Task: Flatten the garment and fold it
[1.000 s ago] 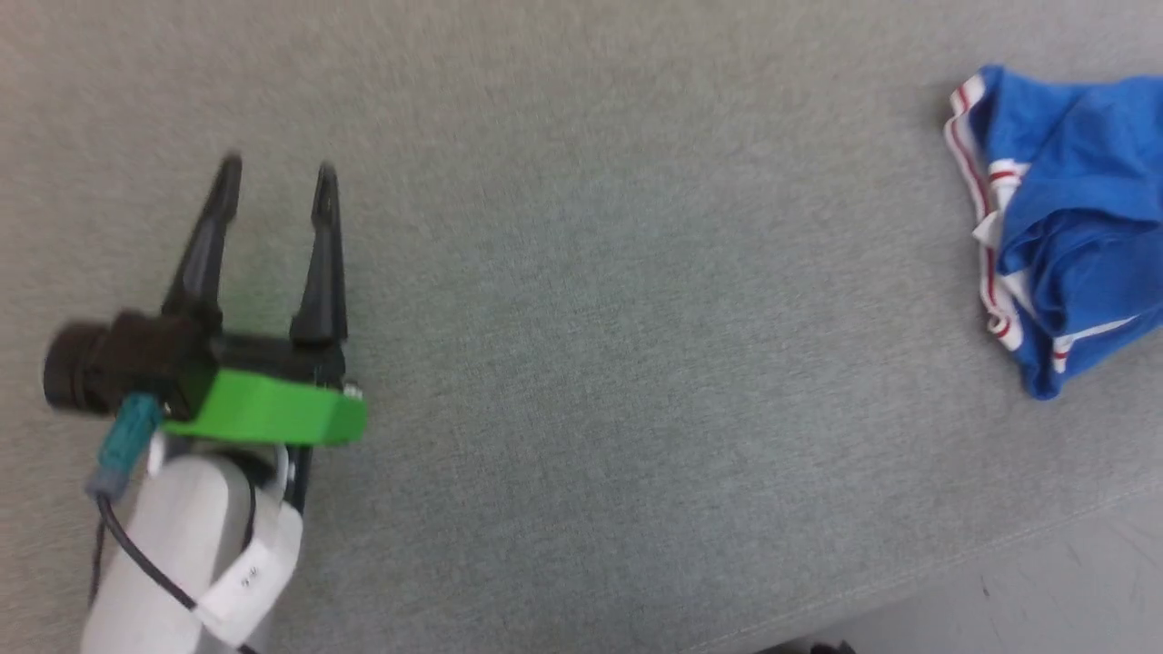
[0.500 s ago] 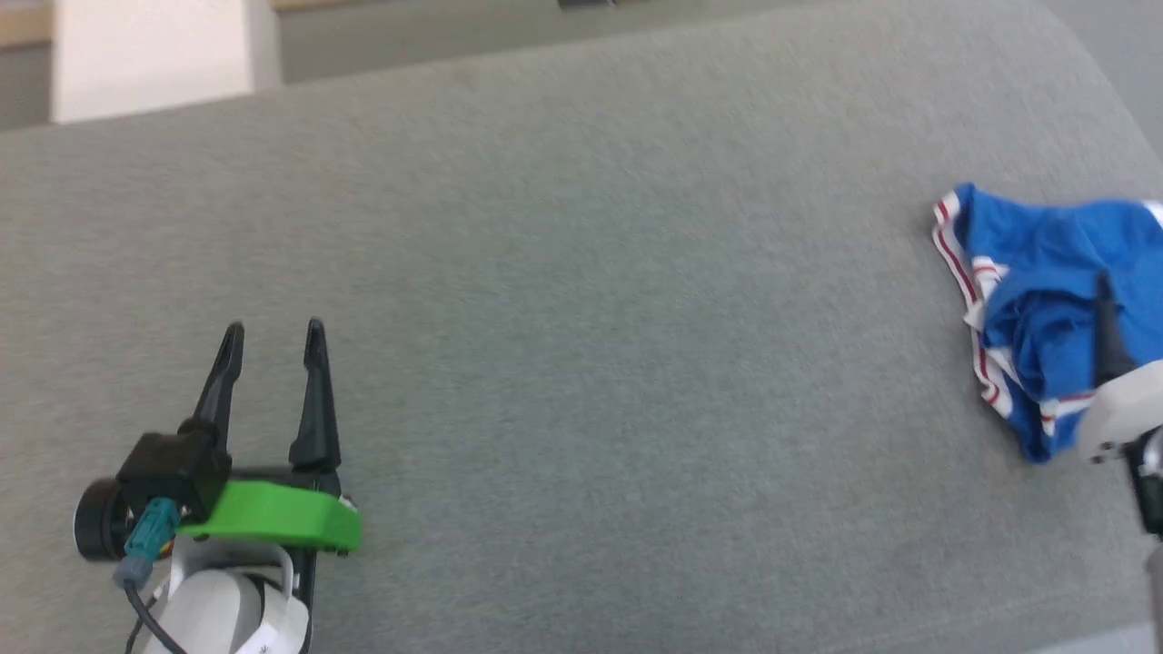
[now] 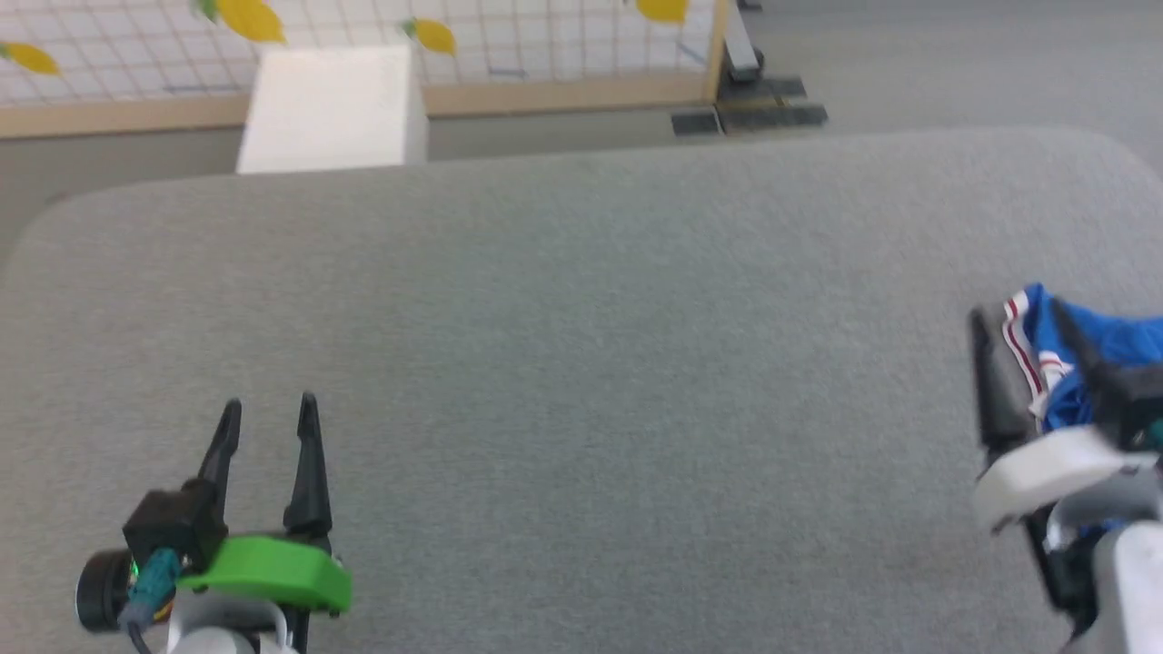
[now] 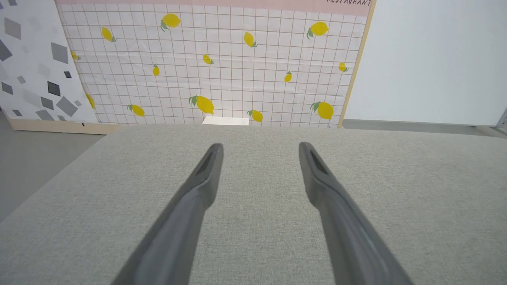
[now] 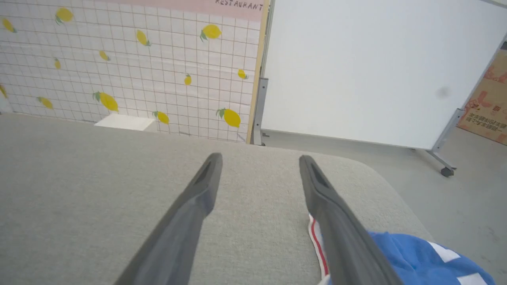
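Crumpled blue garment (image 3: 1104,341), right end effector (image 3: 1018,316) spread over its edge — left end effector (image 3: 270,404) spread, well apart.

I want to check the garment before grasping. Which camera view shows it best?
The right wrist view: the garment is sharp there, its striped trim clear. In the head view it is blurred, partly behind the right gripper.

The garment (image 3: 1104,338) lies rightmost on the table (image 3: 581,363).
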Robot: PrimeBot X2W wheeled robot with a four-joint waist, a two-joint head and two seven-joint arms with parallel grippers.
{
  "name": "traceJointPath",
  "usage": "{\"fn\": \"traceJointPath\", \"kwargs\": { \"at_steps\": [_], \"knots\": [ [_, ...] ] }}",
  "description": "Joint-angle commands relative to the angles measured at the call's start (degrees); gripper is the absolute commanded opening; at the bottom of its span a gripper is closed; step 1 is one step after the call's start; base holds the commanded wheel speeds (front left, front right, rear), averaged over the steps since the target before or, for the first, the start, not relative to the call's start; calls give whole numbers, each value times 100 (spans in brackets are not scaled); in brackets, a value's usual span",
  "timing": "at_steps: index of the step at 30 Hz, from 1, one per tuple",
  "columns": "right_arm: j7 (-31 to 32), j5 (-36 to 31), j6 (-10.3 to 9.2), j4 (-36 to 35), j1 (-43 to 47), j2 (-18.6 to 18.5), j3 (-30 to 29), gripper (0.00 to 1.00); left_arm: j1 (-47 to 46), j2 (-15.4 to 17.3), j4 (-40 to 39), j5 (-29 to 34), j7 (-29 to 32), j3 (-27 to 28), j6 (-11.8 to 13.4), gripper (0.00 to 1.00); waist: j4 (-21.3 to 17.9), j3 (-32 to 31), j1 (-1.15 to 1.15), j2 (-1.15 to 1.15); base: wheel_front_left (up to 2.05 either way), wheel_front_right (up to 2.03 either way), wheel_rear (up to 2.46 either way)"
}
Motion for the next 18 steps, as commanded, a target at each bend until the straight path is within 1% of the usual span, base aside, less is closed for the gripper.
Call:
{"fn": "traceJointPath", "kwargs": {
  "at_steps": [1,4,9,18],
  "knots": [
    [42,64,-10,-148,248,68,46,100,150,46,1,-24,-47,29,-23,100,241,-319,1,68,0,0,0],
    [100,130,-10,-484,656,171,107,100,336,92,-35,-29,-47,55,-25,100,255,-422,1,68,0,0,0],
    [133,225,-10,-827,1196,326,159,100,544,118,-88,0,-4,-52,-45,100,253,-561,1,68,0,0,0],
    [200,332,-10,-1156,1774,549,258,100,701,144,35,-58,20,-177,-153,100,217,-643,1,68,0,0,0]
  ]
}}
